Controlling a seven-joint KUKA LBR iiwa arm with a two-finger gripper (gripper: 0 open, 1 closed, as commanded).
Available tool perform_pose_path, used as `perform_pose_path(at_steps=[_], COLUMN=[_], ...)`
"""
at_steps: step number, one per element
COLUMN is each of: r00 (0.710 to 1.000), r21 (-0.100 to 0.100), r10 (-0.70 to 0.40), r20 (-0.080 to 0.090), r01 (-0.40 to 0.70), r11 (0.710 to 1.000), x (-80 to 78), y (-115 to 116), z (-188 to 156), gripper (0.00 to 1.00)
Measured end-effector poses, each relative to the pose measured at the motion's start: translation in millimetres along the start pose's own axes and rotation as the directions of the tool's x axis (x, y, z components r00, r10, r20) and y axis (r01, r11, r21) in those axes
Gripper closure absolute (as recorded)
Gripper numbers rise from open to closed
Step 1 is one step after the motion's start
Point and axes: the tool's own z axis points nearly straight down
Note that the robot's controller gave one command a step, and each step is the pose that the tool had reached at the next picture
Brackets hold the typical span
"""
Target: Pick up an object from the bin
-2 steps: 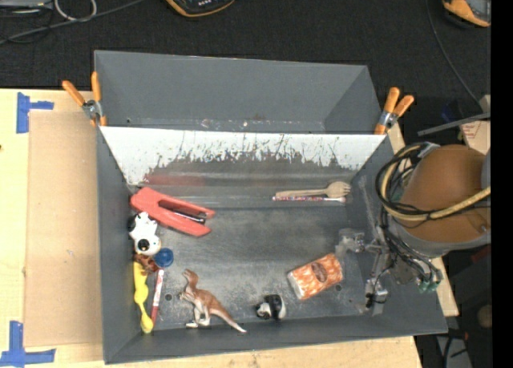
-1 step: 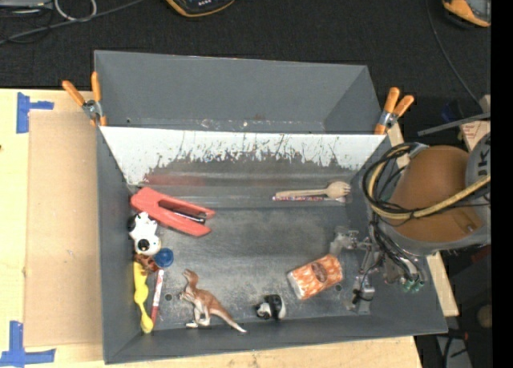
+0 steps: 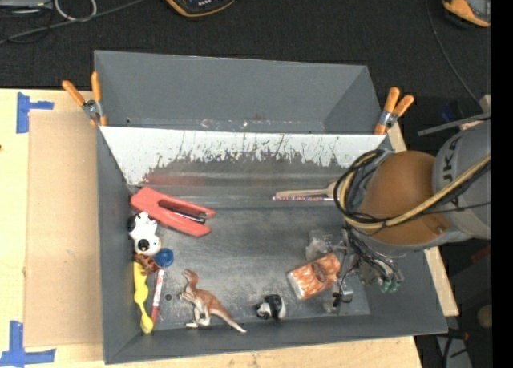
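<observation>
My gripper (image 3: 345,280) is low in the bin's front right part, under the arm's orange cover. An orange crinkled packet (image 3: 311,279) lies directly to its left, its right end against the gripper. A small grey lump (image 3: 319,242) sits just behind the packet. A small black and white thing (image 3: 271,307) lies on the floor further left, near the front wall.
A brown toy dinosaur (image 3: 207,304) lies on its side at the front. A red stapler (image 3: 171,211), a black and white animal toy (image 3: 144,233), a blue ball (image 3: 164,258) and a yellow stick-like thing (image 3: 142,298) lie along the left side. A wooden stick (image 3: 300,195) rests by the back wall.
</observation>
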Motion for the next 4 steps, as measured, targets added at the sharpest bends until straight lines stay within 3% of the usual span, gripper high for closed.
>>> perform_pose_path(at_steps=[1,2,3,4], r00=[0.987,0.987,0.972,0.99], r21=[0.003,0.003,0.002,0.001], r10=[0.161,0.16,0.235,0.143], r20=[0.006,0.007,0.001,-0.006], r01=[-0.161,-0.16,-0.235,-0.143], r11=[0.987,0.987,0.972,0.99], x=[1.2,1.2,10.4,10.0], y=[12.8,13.0,9.6,-7.1], z=[9.9,9.8,-65.0,-163.4], gripper=[1.0,1.0,1.0,1.0])
